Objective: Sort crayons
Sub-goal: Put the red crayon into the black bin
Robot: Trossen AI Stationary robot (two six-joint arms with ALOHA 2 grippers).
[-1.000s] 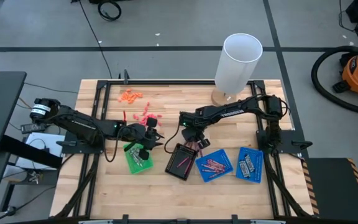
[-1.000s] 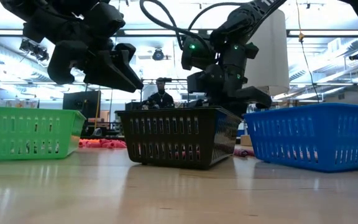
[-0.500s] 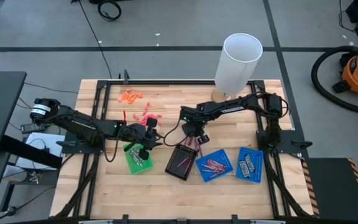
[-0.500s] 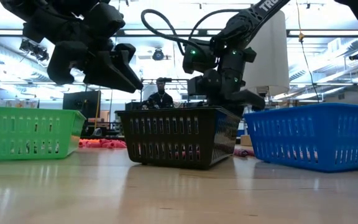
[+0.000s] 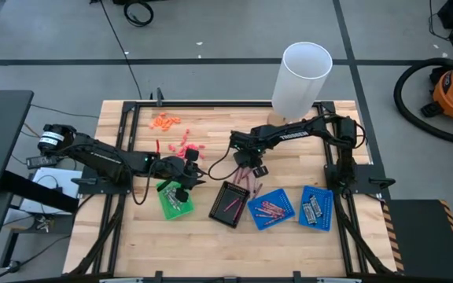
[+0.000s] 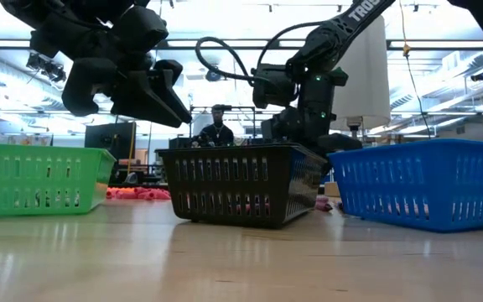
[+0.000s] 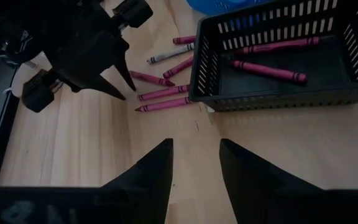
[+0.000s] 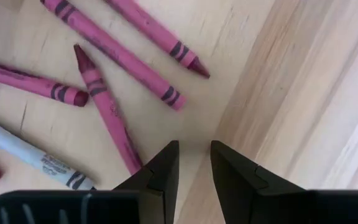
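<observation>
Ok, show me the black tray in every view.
High view: black tray front centre, between the green tray and the blue trays.
Low view: centre, slotted wall facing the camera.
Left wrist view: upper right, two pink crayons inside.
Right wrist view: not in it.
Landmark: the loose pink crayons beside it, under the right gripper; the left gripper waits by the green tray.
</observation>
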